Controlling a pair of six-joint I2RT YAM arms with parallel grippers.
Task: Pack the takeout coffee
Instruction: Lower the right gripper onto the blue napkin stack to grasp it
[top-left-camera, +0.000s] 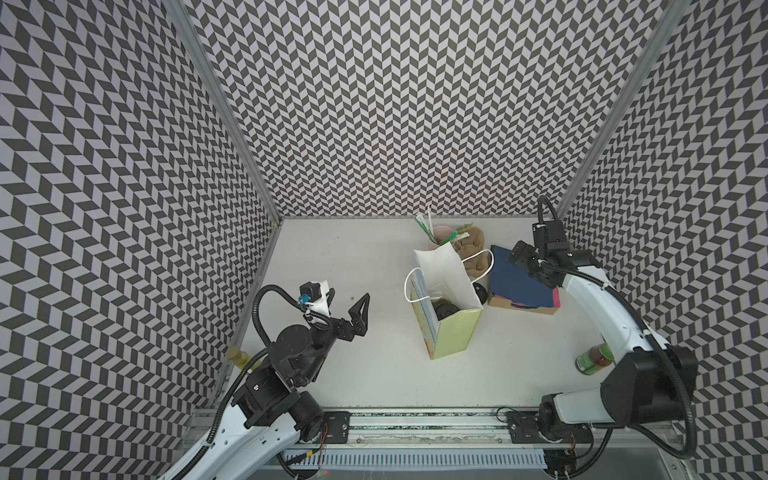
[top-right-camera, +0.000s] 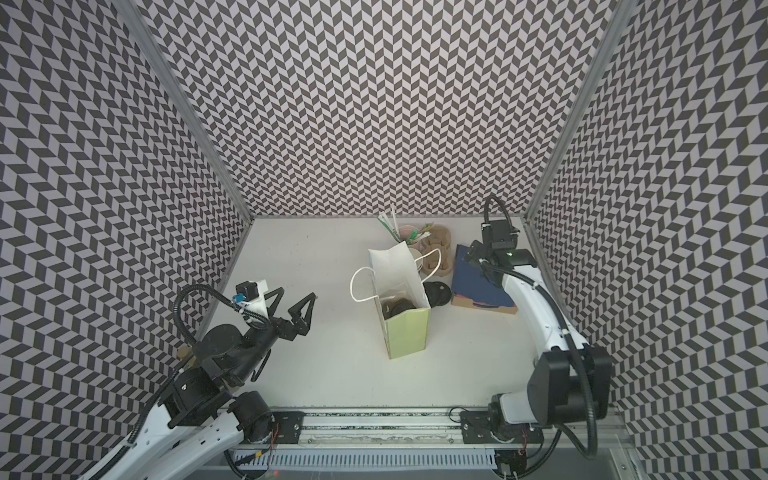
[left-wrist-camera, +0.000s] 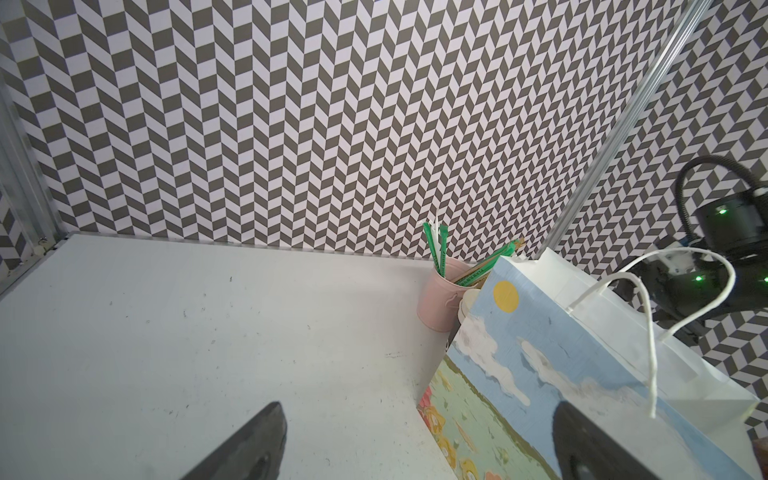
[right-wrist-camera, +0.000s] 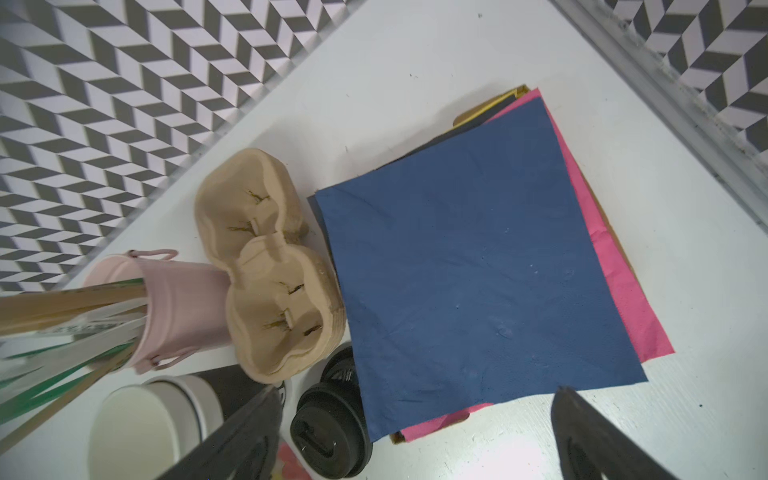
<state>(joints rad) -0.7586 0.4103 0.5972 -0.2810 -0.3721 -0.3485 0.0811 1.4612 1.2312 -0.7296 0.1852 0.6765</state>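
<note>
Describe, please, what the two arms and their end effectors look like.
Both the left arm and right arm have white shell links joined by black cylindrical joints, each with a black corrugated cable looping past the wrist. The left end effector and right end effector are black, each with two tapering fingers. A white camera mount sits at the left wrist.

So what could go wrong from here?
1. The gift bag stands upright with nothing holding it, and what looks like the lidded takeout coffee is inside. The open left gripper beside it could snag the white handle and tip the bag.
2. The open right gripper hovers over the napkin stack. It might pinch several layers at once, or nudge the black lids at the stack's edge.
</note>
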